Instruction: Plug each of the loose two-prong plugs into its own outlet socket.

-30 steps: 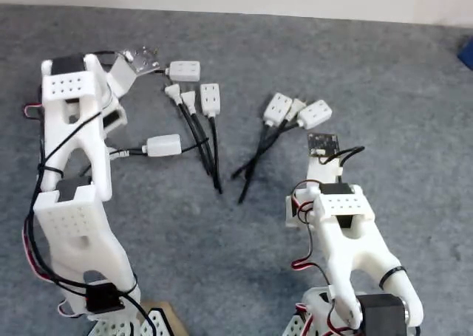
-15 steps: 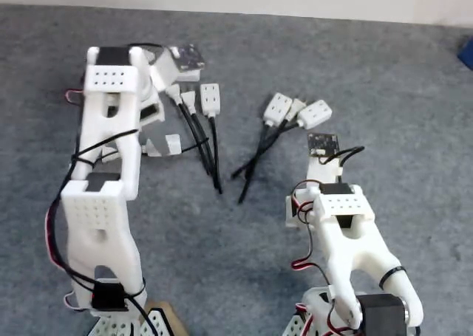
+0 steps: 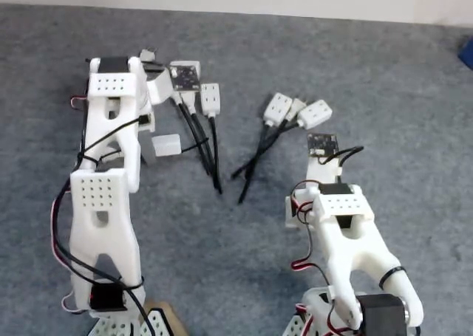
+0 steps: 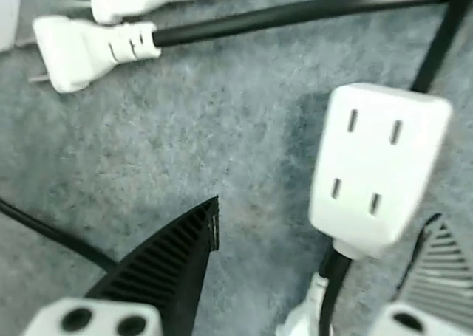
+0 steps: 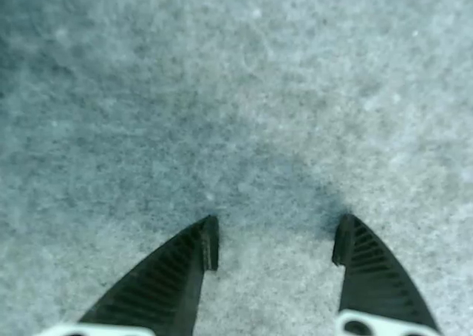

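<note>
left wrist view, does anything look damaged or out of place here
Nothing stands out. The outlet socket lies flat on the carpet, slots up and unbroken, by the open left gripper. A two-prong plug lies loose nearby, not yet plugged in.

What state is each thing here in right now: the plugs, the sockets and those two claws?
Left gripper: open, over the socket block, gripping nothing.
Socket block: lying flat, all slots empty.
Plug: loose on the carpet, prongs bare.
Right gripper: open, empty, over bare carpet.
</note>
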